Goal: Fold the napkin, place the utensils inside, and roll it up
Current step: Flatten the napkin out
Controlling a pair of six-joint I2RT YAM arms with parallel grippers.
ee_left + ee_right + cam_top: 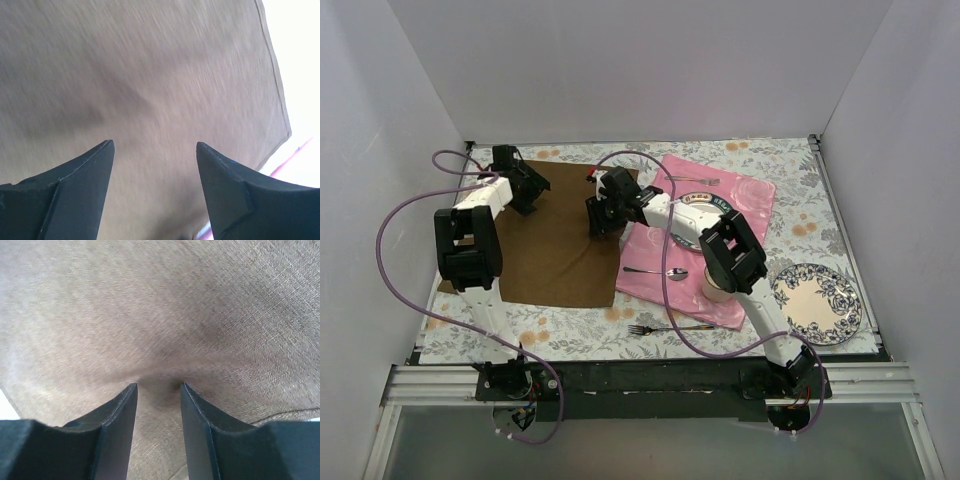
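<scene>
So that the napkin (560, 262) can be folded, the half-closed right tool (157, 386) is over it, with nothing gripped; the left tool (154, 143) is spread open above it, empty.

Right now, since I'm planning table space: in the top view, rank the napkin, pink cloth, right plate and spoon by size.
1. napkin and pink cloth: these look alike and the arms hide parts of both, so they are unranked
2. right plate
3. spoon
</scene>
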